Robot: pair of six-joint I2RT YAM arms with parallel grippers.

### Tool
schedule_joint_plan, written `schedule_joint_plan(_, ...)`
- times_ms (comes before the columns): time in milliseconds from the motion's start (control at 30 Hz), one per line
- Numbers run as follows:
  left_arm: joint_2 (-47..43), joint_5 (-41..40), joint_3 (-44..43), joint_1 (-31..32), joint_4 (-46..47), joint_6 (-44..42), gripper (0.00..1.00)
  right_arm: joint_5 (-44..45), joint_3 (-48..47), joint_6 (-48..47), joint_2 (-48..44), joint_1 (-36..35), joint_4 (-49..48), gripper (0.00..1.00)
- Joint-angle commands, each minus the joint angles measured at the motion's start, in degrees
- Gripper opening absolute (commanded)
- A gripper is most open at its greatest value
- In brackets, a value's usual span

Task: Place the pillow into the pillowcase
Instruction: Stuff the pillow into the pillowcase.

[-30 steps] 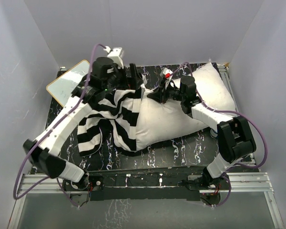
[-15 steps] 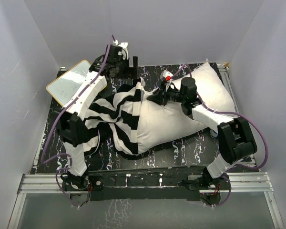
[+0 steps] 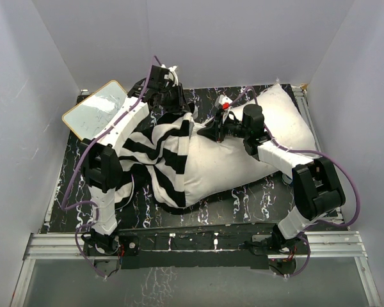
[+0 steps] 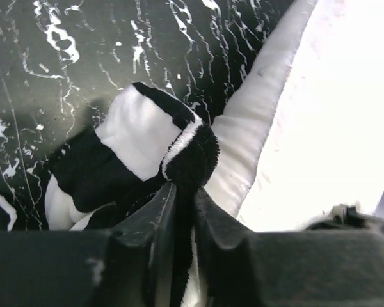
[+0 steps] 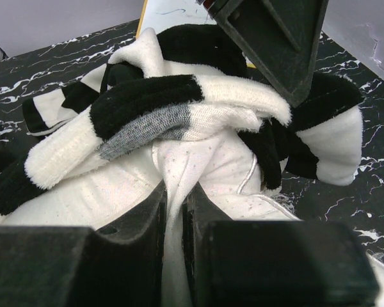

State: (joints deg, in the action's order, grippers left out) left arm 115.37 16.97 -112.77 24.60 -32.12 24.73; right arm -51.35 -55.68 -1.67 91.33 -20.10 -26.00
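Left hand [image 4: 182, 190] pinches pillowcase [image 4: 139, 137]; right hand [image 5: 174, 193], pillow [image 5: 208, 163].

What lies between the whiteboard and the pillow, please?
The pillowcase, partly over the pillow, with the left arm reaching across it beside the whiteboard; the top view shows this.

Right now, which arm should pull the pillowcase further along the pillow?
Left. The left gripper is pinched on a fold of the pillowcase beside the pillow. The right gripper is clamped on white pillow fabric, so it probably serves better as the anchor.
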Motion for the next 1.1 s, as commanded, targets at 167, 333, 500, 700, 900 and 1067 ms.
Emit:
schedule_joint_plan(167, 0.2, 19.08, -3.91, 1.77, 13.78, 7.48, 0.0, -2.23, -4.1, 0.08, -2.28, -0.67, -0.61, 0.08)
schedule_joint_plan(333, 3.31, 22.73, -5.6, 3.77, 17.34, 9.98, 0.0, -0.25, -2.98, -0.33, -2.76, -0.95, -0.54, 0.08)
schedule_joint_plan(500, 3.57, 24.41, -1.94, 3.79, 23.87, 14.31, 0.0, 5.16, -1.98, -0.52, -2.96, -0.95, -0.68, 0.08)
schedule_joint_plan(700, 1.82, 22.76, 1.43, 3.44, 32.48, 21.2, 0.62, 13.9, -0.45, 3.39, -0.86, -0.56, -4.15, 0.08)
schedule_joint_plan(900, -12.57, 3.26, 13.3, -2.9, 24.77, 12.02, 0.97, 22.1, -6.49, 2.88, 3.81, 0.13, 1.16, 0.34)
schedule_joint_plan(1067, -32.05, 2.32, 30.3, -5.7, 22.36, 5.87, 0.97, 16.08, -16.22, -2.12, 5.33, 2.44, 11.02, 0.6)
